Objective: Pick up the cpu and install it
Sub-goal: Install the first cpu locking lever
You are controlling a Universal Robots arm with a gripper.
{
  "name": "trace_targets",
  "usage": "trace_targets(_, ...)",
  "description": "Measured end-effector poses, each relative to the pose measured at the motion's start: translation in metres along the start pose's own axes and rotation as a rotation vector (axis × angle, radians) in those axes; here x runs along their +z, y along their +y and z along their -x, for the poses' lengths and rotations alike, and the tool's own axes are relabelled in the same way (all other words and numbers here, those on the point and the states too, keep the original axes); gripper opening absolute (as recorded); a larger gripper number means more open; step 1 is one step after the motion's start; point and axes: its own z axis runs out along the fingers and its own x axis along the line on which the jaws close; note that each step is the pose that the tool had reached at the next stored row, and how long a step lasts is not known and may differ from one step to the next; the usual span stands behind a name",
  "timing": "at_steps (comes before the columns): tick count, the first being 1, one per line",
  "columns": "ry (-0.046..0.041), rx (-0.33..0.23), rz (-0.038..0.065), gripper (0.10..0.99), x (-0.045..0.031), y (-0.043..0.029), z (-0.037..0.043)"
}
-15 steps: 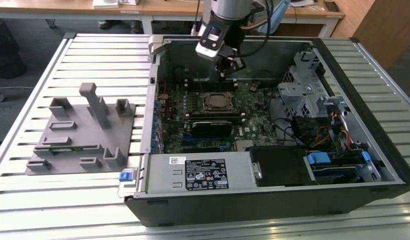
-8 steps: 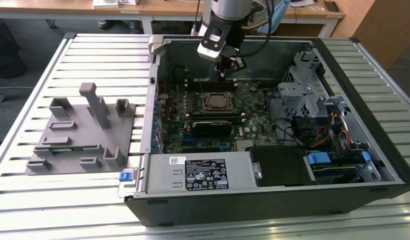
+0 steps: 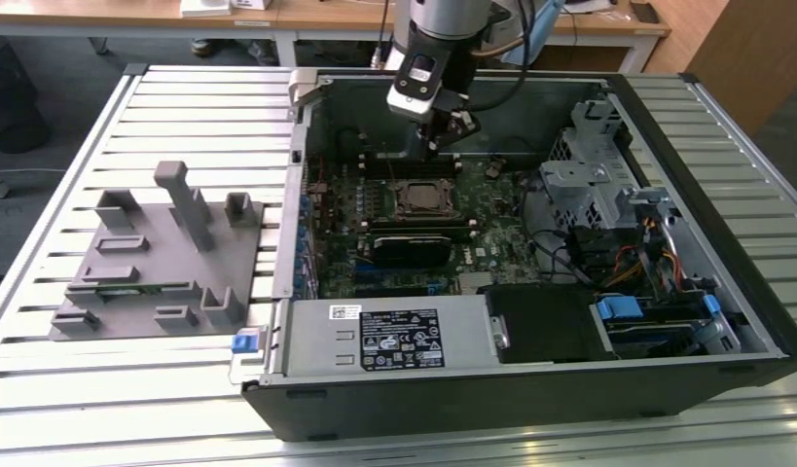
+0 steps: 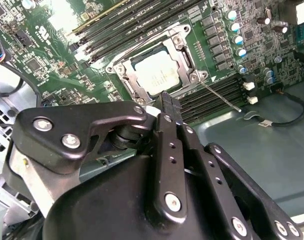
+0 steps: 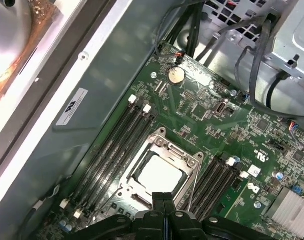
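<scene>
A slatted metal tabletop [image 3: 177, 92] is seen in a workroom, and wooden desks [image 3: 320, 15] stand behind its far edge. An open computer case [image 3: 528, 399] is laid on its side toward the tabletop's edge at the exterior view's right, so that the motherboard [image 3: 495, 209] can be reached from above. A grey parts holder [image 3: 152, 292] is placed near the opposite edge, apart from the case. The gripper [image 3: 452, 131] is held inside the case, above the far part of the board. In both wrist views its fingers [image 5: 157, 200] are pressed together and nothing is gripped. The cpu [image 4: 159, 74] lies flat in the socket frame [image 4: 184, 47], just beyond the fingertips and not touched. It is judged to be already put in its place.
</scene>
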Motion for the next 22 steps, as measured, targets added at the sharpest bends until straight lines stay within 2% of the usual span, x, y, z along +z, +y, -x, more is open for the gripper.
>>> trace_targets(2,0.0005,-0.020,-0.001,0.106,0.0000,-0.0001,0.0000)
trace_targets(12,0.0046,-0.197,-0.005,0.106,0.0007,-0.0003,0.0000)
trace_targets(22,0.0069,-0.291,-0.007,0.106,0.0010,-0.0006,0.0000)
